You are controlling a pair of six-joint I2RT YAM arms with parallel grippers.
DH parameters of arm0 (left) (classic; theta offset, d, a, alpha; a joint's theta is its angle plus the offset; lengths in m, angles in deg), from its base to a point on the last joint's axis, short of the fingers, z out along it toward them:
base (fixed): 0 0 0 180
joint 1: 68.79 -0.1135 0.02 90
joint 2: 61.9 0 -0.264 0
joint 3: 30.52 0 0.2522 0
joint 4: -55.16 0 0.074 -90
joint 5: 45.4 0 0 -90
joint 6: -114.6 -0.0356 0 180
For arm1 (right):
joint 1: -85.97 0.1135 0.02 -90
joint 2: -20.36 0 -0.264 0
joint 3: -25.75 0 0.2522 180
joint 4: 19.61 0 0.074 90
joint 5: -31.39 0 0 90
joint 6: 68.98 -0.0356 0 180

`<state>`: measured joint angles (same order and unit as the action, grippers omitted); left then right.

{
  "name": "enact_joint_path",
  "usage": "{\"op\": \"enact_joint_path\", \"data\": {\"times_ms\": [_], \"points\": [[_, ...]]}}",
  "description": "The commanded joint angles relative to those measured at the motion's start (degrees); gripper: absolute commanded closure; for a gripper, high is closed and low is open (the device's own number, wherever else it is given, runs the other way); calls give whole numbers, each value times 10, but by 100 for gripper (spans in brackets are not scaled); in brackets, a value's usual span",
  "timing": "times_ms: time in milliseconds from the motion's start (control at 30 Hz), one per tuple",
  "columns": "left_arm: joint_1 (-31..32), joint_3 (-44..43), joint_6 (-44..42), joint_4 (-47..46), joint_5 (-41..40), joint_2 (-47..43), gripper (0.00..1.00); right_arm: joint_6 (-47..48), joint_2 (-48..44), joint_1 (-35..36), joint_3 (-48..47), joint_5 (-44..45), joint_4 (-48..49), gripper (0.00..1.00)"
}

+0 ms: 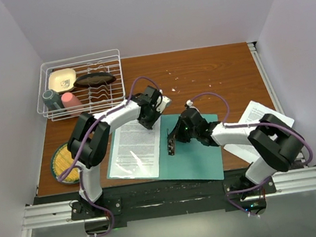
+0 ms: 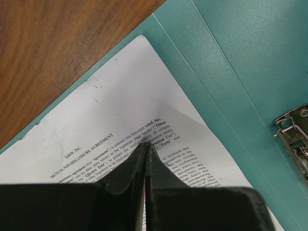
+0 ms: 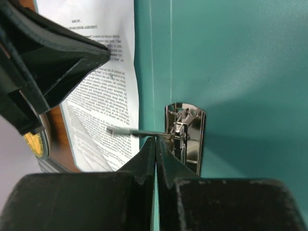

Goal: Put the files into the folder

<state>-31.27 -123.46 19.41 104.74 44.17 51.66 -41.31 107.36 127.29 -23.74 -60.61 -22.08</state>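
White printed paper sheet (image 1: 134, 148) sits on the open teal card folder (image 1: 199, 157)'s left half. Your left gripper (image 2: 145, 150), pinched shut and empty, presses it; right gripper (image 3: 156, 142), shut too, touches the metal spine clip (image 3: 186, 139). Nudge paper clipward slowly, no buckling.

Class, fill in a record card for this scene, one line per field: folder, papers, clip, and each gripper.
folder: teal, open flat on the table
sheet in folder: on the left half, print up
spare sheets: right of the folder, partly behind the right arm
clip: metal, at the spine
left gripper: shut, tips on the sheet
right gripper: shut, tips at the clip
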Motion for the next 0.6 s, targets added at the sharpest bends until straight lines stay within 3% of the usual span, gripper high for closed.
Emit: {"op": "enact_joint_path", "data": {"times_ms": [0,367,567], "points": [[-3,-4,-3,7,12,-25,94,7,15,-11,-48,19,18,100],[-5,-12,-3,16,6,-24,94,46,11,-66,-117,27,-28,100],[-15,-22,1,24,7,-11,94,141,-29,-82,-154,14,-149,100]]}}
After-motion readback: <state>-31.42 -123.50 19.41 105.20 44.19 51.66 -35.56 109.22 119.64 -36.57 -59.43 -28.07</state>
